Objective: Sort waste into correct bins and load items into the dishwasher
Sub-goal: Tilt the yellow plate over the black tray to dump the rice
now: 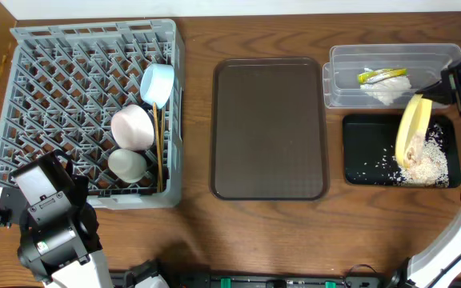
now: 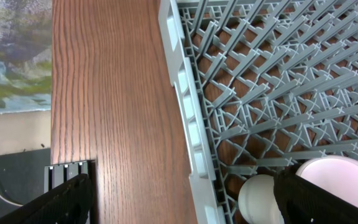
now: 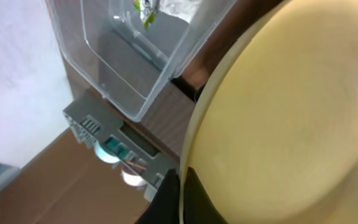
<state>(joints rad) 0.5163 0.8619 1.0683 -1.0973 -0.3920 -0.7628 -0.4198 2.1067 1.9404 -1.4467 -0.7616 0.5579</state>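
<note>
My right gripper (image 1: 432, 94) is shut on the rim of the pale yellow plate (image 1: 412, 128), held tilted on edge over the black tray (image 1: 357, 136). Beige food scraps (image 1: 426, 164) lie in that tray. In the right wrist view the fingers (image 3: 182, 193) pinch the plate (image 3: 278, 124). The clear tub (image 1: 338, 76) holds the white napkin (image 1: 386, 90) and yellow-green wrapper (image 1: 378, 74). The grey dish rack (image 1: 54, 88) holds the blue bowl (image 1: 157, 82), pinkish bowl (image 1: 132, 126), white cup (image 1: 126, 164) and chopsticks (image 1: 158, 148). My left gripper (image 2: 179, 199) is open by the rack's wall (image 2: 188, 124).
The dark brown serving tray (image 1: 269, 128) lies bare in the middle of the wooden table. In the left wrist view, the white cup (image 2: 260, 199) and pinkish bowl (image 2: 334, 180) sit inside the rack. The table's edge lies just left of the rack.
</note>
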